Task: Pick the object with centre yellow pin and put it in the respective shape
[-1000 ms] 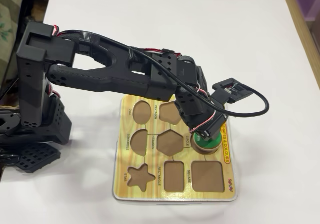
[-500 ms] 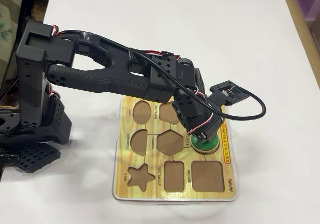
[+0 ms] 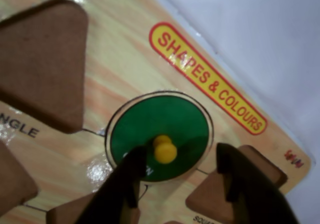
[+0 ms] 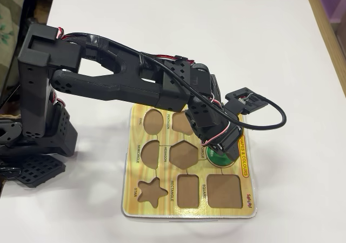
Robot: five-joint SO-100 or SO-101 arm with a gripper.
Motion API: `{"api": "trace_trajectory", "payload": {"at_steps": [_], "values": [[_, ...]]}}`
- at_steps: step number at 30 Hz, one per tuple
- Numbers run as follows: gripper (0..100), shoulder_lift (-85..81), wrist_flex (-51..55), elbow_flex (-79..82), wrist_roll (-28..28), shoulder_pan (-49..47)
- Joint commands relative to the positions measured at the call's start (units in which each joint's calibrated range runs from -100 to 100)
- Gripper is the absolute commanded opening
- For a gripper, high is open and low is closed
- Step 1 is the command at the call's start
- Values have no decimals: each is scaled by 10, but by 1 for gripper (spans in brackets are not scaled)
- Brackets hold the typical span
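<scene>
And down it went! In the wrist view, working from the left, the triangular cut-out sat empty and brown. Just right of it the green disc lay flat inside the round cut-out, of which only a thin dark outline ringed it. Its yellow knob stood free at the middle. The gripper straddled that knob from the bottom edge, its two dark fingers spread apart with clear space on either side. Nothing was clamped between them. Right again ran the red-and-yellow "SHAPES & COLOURS" banner, and beyond it the white table.

The overhead view told what had changed. A second ago the disc rode tilted above the board, its tan wooden rim plainly showing; half a second ago it had dropped lower. Here only a sliver of green peeked from under the gripper, level with the yellow puzzle board, tan rim gone from sight. The oval, hexagon and square cut-outs stayed bare.

My call: the piece was seated and released, so the placement looked as good as done. What remained was a straight lift clear, without brushing the knob and tipping the disc back out.
</scene>
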Motion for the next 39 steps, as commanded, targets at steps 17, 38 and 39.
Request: {"api": "trace_trajectory", "payload": {"at_steps": [17,38,39], "values": [[17,-211,-4,45,-9,-38],[17,-658,-5,467,-204,-34],[17,-695,-5,496,-213,-34]]}}
